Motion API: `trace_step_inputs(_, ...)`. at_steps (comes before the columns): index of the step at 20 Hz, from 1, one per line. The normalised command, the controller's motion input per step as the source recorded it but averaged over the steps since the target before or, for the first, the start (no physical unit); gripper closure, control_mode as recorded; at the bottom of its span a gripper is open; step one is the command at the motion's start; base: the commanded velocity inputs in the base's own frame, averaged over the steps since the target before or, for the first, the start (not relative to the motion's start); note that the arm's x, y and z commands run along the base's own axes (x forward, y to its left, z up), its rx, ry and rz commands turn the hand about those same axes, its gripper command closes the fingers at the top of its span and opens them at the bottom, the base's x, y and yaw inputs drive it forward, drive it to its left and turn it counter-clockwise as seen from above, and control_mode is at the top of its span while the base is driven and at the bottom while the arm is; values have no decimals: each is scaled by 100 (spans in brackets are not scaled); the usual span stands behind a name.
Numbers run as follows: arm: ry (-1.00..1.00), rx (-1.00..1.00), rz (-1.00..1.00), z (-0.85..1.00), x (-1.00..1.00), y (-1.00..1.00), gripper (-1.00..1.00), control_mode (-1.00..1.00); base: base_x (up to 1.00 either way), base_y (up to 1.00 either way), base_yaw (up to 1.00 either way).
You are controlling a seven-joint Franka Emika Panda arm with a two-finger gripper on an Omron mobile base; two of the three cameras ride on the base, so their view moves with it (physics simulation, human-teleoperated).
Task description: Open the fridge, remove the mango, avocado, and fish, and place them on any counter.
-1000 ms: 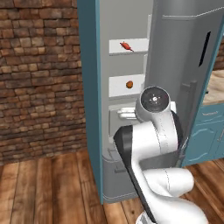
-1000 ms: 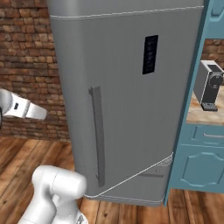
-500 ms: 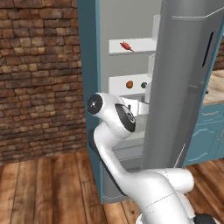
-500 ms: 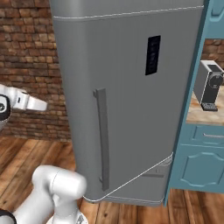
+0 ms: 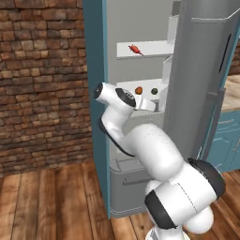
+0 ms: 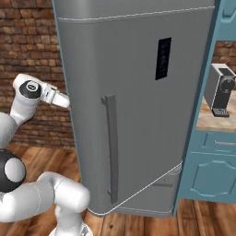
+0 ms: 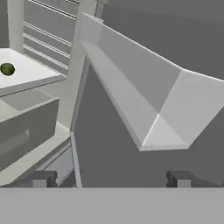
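Now the fridge (image 5: 197,93) door stands ajar, so the end effector (image 7: 109,177), fingers spread and holding nothing, reaches inside. The mango (image 5: 138,90) sits on the middle shelf (image 5: 126,86) beside what is probably the avocado (image 5: 154,91).

The fridge (image 5: 140,28) stands against a brick wall (image 5: 42,79) on its left, door (image 6: 133,106) swung open to the right. On its upper shelf (image 5: 145,48) lies a fish (image 5: 135,48). On the shelf below sit the mango (image 5: 138,90) and, just right of it, the avocado (image 5: 154,91). A drawer (image 5: 124,180) sits beneath. The arm (image 5: 117,108) reaches in before the lower shelf. Right of the fridge, a coffee machine (image 6: 222,90) stands on the tabletop (image 6: 216,120).
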Motion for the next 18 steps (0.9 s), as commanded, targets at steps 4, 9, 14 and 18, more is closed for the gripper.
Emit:
trace_step_inputs(4, 0, 0, -31, -23, 15, -93, -100, -100, 0, 0, 0)
trace_step_inputs(9, -1, 0, -25, -7, -68, -100, -100, -100, 0, 0, 0)
trace_step_inputs(14, 0, 1, -19, 0, -100, -100, -100, -100, 0, 0, 0)
trace_step_inputs(18, 0, 2, -14, 0, -100, -100, -100, -100, 0, 0, 0)
